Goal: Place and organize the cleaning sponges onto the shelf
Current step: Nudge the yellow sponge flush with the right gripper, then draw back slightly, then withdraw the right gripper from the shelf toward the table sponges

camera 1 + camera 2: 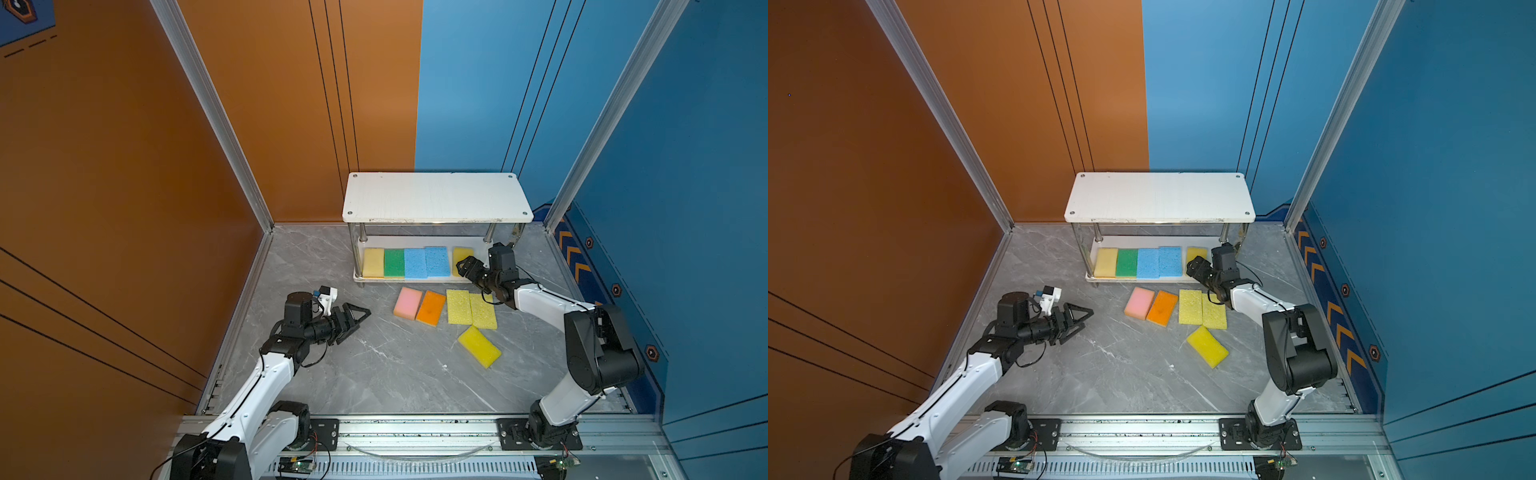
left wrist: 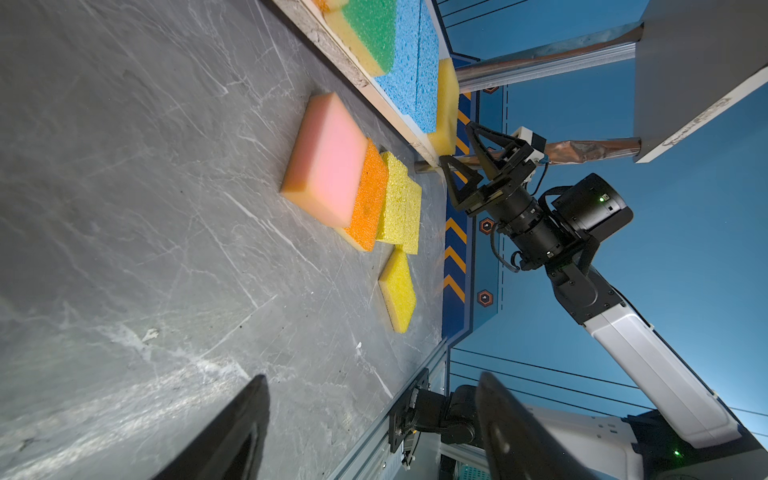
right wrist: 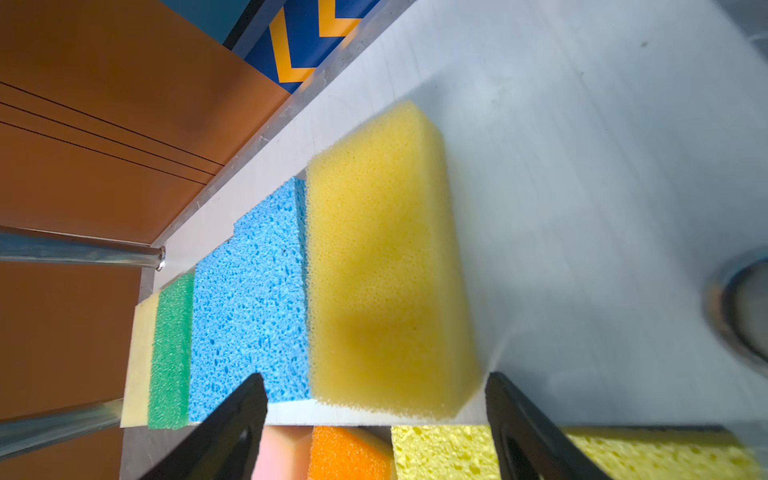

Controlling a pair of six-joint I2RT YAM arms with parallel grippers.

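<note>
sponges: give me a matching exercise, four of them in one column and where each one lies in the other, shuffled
Column one
1 green sponge
2 pink sponge
3 orange sponge
4 bright yellow sponge

Column two
a on the table, alone and askew
b on the shelf's lower board, beside a blue sponge
c on the table, left end of the row in both top views
d on the table, between pink and a coarse yellow sponge

Pairs: 1-b, 2-c, 3-d, 4-a

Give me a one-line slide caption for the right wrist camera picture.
Open right end effector faces a yellow sponge lying beside the blue sponges on the shelf's lower board.
</note>
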